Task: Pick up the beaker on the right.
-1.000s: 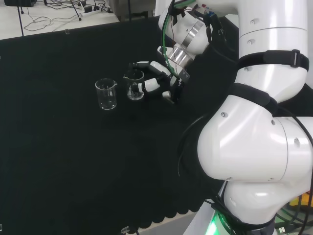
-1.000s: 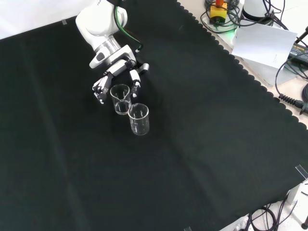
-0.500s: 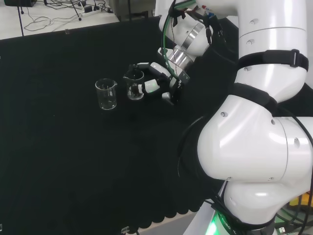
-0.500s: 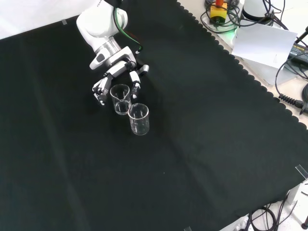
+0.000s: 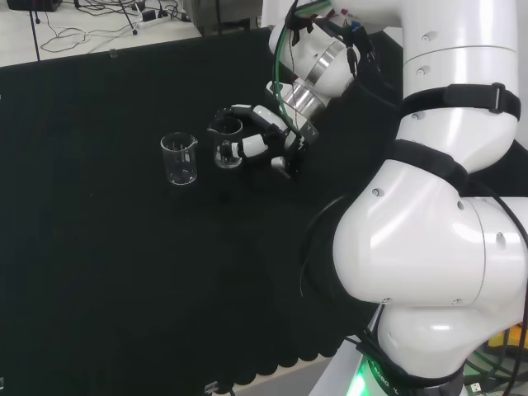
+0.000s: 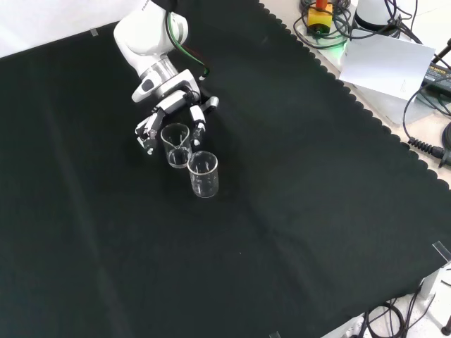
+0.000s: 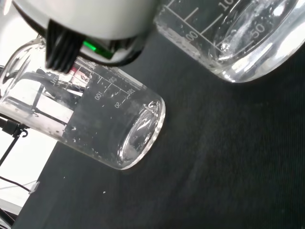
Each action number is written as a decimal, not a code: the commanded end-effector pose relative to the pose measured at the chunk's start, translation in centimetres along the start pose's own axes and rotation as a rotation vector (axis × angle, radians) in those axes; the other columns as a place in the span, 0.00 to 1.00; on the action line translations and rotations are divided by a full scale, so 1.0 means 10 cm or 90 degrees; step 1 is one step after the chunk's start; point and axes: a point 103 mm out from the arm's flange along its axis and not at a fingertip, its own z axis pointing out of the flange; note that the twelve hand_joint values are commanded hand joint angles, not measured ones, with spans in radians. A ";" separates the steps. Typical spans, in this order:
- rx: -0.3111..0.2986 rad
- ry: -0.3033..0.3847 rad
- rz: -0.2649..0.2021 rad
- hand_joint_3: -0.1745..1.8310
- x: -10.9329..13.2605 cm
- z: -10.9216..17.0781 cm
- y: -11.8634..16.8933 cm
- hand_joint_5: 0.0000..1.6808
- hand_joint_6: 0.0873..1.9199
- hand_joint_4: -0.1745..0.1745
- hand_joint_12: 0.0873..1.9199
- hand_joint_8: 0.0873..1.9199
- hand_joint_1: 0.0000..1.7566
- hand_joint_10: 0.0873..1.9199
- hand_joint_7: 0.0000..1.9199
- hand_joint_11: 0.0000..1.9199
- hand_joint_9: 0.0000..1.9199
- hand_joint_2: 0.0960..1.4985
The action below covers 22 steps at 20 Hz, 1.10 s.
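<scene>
The target beaker [image 5: 228,143] stands upright on the black cloth [image 5: 124,264] of the tabletop; in the head view it is the right-hand one of two clear beakers, and in the front view [image 6: 176,146] it is the farther one, directly under the hand. Its spout shows at the rim on the side away from the arm in the head view; the glass carries printed graduation marks, visible in the wrist view [image 7: 238,38]; no liquid can be made out in it.

The hand [image 5: 268,136] sits against this beaker; in the front view [image 6: 169,105] the fingers [image 6: 146,134] reach down on both sides of the glass, curled partway around it, one set at the view's left of the rim and another [image 6: 199,127] at its right; in the head view a finger [image 5: 252,146] lies against the beaker's wall; whether every finger touches the glass cannot be told. The beaker's base appears to rest on the cloth.

The second beaker [image 5: 179,158] stands upright to the left in the head view, apart from the first; in the front view [image 6: 203,173] it stands nearer the camera, just beside the target beaker; in the wrist view [image 7: 95,124] it shows graduation marks and no visible contents.

The white arm [image 5: 445,206] stands at the right of the head view.
</scene>
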 end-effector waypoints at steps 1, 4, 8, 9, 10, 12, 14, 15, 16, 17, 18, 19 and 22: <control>0.001 -0.002 -0.001 0.41 0.02 0.02 0.02 0.26 0.23 0.38 0.71 0.33 0.56 0.27 0.21 0.01 0.27 0.28; 0.000 -0.006 0.004 0.42 0.01 0.02 0.03 0.26 0.23 0.38 0.71 0.33 0.57 0.27 0.21 0.01 0.26 0.28; -0.009 -0.004 0.014 0.42 0.00 0.04 0.05 0.29 0.30 0.38 0.71 0.33 0.60 0.28 0.22 0.03 0.28 0.29; -0.013 -0.004 0.018 0.42 0.00 0.04 0.05 0.29 0.32 0.38 0.70 0.33 0.60 0.27 0.23 0.03 0.29 0.29; -0.019 -0.003 0.022 0.42 0.00 0.05 0.05 0.29 0.33 0.38 0.70 0.33 0.61 0.27 0.23 0.03 0.29 0.29; -0.029 0.000 0.029 0.43 0.01 0.05 0.06 0.31 0.35 0.38 0.70 0.33 0.61 0.27 0.24 0.04 0.29 0.29; -0.035 0.013 0.034 0.43 0.01 0.04 0.08 0.32 0.37 0.38 0.70 0.33 0.62 0.27 0.24 0.04 0.30 0.29; -0.043 0.018 0.038 0.41 0.01 0.04 0.08 0.44 0.40 0.25 0.69 0.34 0.64 0.28 0.31 0.10 0.36 0.36; -0.049 0.021 0.043 0.39 0.01 0.03 0.08 0.54 0.42 0.14 0.67 0.35 0.65 0.29 0.40 0.19 0.43 0.42; -0.054 0.023 0.048 0.37 0.02 0.01 0.08 0.60 0.44 0.28 0.62 0.35 0.68 0.28 0.49 0.28 0.49 0.46; -0.061 0.025 0.052 0.32 0.03 0.00 0.08 0.64 0.45 0.25 0.58 0.34 0.73 0.26 0.57 0.36 0.55 0.49; -0.064 0.022 0.054 0.31 0.04 -0.03 0.09 0.66 0.43 0.15 0.54 0.31 0.76 0.23 0.63 0.43 0.61 0.48; -0.068 -0.001 0.046 0.37 0.11 -0.14 0.11 0.70 0.37 0.02 0.46 0.24 0.81 0.13 0.73 0.54 0.73 0.41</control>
